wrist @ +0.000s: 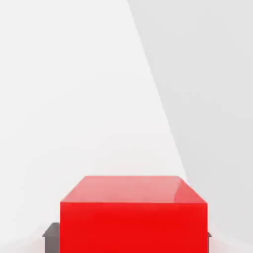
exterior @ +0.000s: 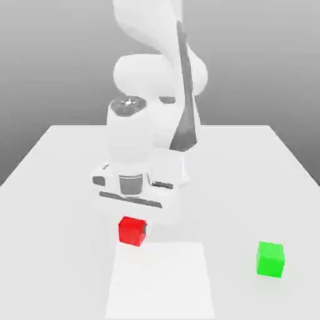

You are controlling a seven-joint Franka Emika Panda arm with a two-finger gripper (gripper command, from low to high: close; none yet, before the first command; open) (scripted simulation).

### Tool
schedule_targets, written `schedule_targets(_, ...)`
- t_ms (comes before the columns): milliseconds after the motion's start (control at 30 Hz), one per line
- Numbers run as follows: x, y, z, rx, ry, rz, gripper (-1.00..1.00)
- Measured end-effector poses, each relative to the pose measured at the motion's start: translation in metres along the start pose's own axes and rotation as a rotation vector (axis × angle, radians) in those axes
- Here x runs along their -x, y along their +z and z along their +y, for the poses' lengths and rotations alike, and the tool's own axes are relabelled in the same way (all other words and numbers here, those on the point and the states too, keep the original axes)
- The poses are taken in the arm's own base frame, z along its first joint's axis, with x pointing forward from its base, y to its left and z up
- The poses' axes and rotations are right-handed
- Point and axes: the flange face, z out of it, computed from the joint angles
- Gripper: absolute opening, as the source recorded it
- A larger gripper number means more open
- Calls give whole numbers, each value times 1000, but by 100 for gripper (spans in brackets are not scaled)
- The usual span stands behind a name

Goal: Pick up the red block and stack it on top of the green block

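- On the exterior view's left, the white table (exterior: 56, 162) is bare and flat.
- Next comes the big white robot arm (exterior: 153, 81). It bends down low over the table.
- Right under the arm's hand sits the red block (exterior: 132, 230). It looks like it is on the table, or just barely off it.
- The gripper (exterior: 134, 220) is down at the red block. Its fingers are squeezed in on the block's sides, so it is pinching the red block.
- In the hand view, the red block (wrist: 132, 217) is very close and big. A dark finger (wrist: 51, 232) pokes out at the side of it, touching it.
- A bit toward the exterior view's right there is a paler patch (exterior: 161, 281) on the table, just in front of the red block.
- Far over on the exterior view's right sits the green block (exterior: 270, 259). It is alone on the table, well apart from the red block.
- I think the step now is the grab. The block is pinched but not lifted high yet.
- Next, I think the arm needs to lift the red block straight up. Then it must carry it over to the green block.
- It should hold tight the whole way, line the red block up right above the green one, and set it down gently so it does not slide off.
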Motion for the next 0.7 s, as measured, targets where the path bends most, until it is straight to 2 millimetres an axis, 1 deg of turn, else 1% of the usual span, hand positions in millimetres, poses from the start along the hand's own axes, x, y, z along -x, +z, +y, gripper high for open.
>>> schedule_targets(33,0,-7,1,0,0,1,-100)
schedule_targets(67,6,-13,-9,1,-13,2,-100)
schedule_targets(133,27,-21,-42,5,-62,6,-100)
schedule_targets(200,60,-28,-81,7,-119,10,-100)
schedule_targets(233,81,-31,-98,7,-153,11,-100)
schedule_targets(267,108,-34,-116,6,-200,12,-100)
schedule_targets(333,172,-41,-147,4,-292,9,-100)
schedule_targets(400,238,-48,-168,0,-364,3,-100)
schedule_targets(433,259,-44,-171,-1,-393,2,-100)
schedule_targets(467,247,-36,-176,-2,-353,1,-100)
schedule_targets(567,243,-4,-179,-2,-334,1,-100)
schedule_targets(600,243,6,-179,-2,-333,0,100)
schedule_targets(700,243,6,-179,-2,-333,0,100)
